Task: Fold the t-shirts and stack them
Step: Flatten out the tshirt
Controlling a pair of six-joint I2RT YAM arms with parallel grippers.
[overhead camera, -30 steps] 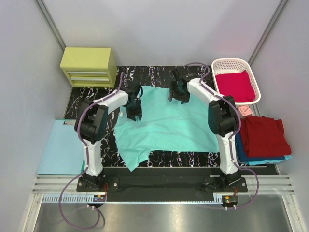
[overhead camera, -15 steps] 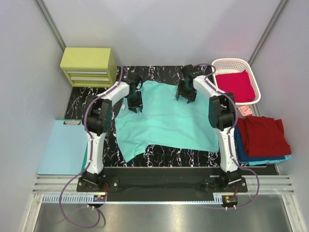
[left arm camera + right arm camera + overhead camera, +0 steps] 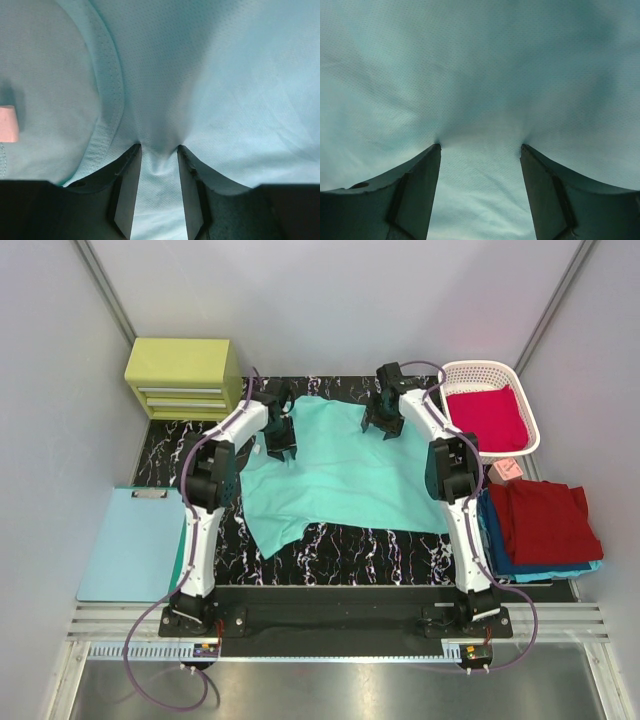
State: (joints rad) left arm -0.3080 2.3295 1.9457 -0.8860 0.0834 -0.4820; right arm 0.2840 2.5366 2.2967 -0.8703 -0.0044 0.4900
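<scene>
Left end effector (image 3: 159,148), right end effector (image 3: 481,146) press on mint-teal t-shirt (image 3: 345,475), apparently near collar.

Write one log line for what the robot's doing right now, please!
left gripper: pushing mint-teal t-shirt | right gripper: pushing it too | shirt: unfolded

A spread t-shirt (image 3: 350,480) lies mid-frame on the table (image 3: 400,562). A drawer unit (image 3: 183,377) sits upper left, a basket (image 3: 478,367) upper right, and folded t-shirts (image 3: 545,525) at right.
</scene>
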